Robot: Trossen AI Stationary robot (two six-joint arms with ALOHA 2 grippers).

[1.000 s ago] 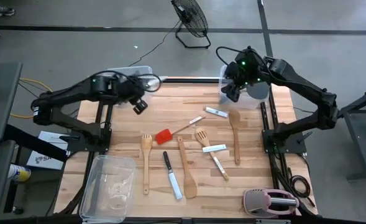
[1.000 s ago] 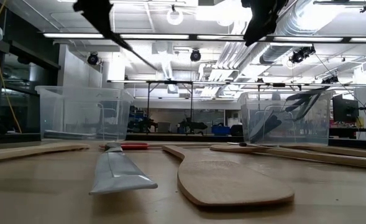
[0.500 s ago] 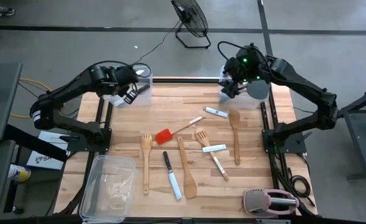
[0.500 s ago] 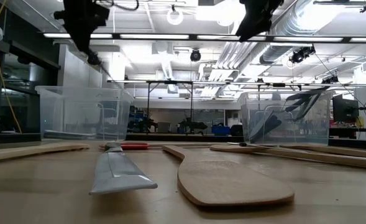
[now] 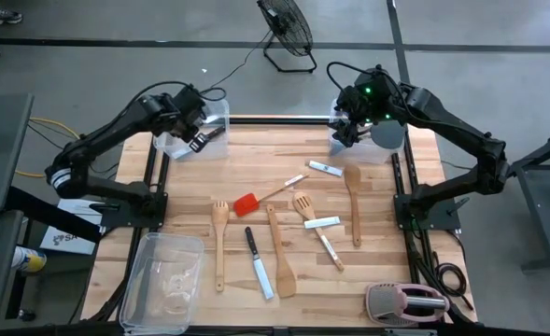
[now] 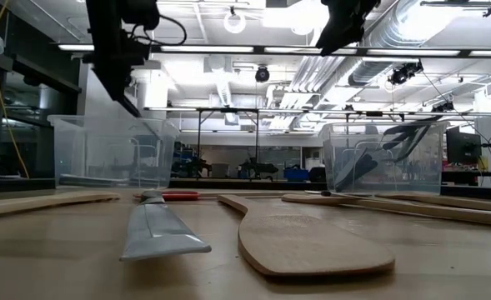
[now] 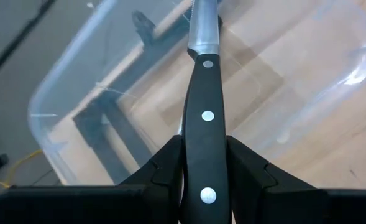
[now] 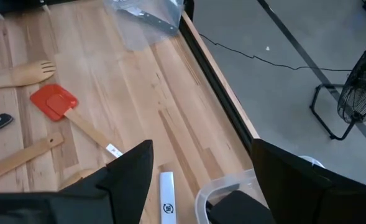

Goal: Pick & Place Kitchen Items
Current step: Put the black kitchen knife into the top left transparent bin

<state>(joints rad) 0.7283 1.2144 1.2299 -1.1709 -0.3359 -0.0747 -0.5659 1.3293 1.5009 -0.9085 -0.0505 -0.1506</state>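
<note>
My left gripper (image 5: 198,136) is shut on a black-handled knife (image 7: 202,93) and holds it over the clear bin (image 5: 214,117) at the table's far left corner. The bin also shows in the left wrist view (image 7: 77,93). My right gripper (image 5: 347,131) is open and empty, up above the clear bin (image 5: 385,136) at the far right corner. That bin holds dark utensils (image 6: 378,150). More items lie flat on the table: a red spatula (image 5: 246,203), wooden turners (image 5: 219,238) and a black-handled knife (image 5: 258,263). My left gripper pinches the knife's black riveted handle (image 7: 202,124) between its two fingers (image 7: 170,162), which lie along its two narrow edges. The blade (image 7: 204,28) points away from the gripper, down toward the bin. The knife is lifted clear, with its tip (image 6: 132,107) above the bin's rim.
A wooden spoon (image 5: 354,201), a wooden spatula (image 5: 279,252) and white-bladed knives (image 5: 323,224) lie mid-table. An empty clear bin (image 5: 167,280) stands at the near left and a pink-and-grey toaster (image 5: 405,303) at the near right. Bare wood lies between the two far bins.
My left gripper has carried the knife toward the table's far left corner, over the clear bin. The knife has tipped from a long slant to steeper, blade down. My right gripper has stayed over the far right bin.
</note>
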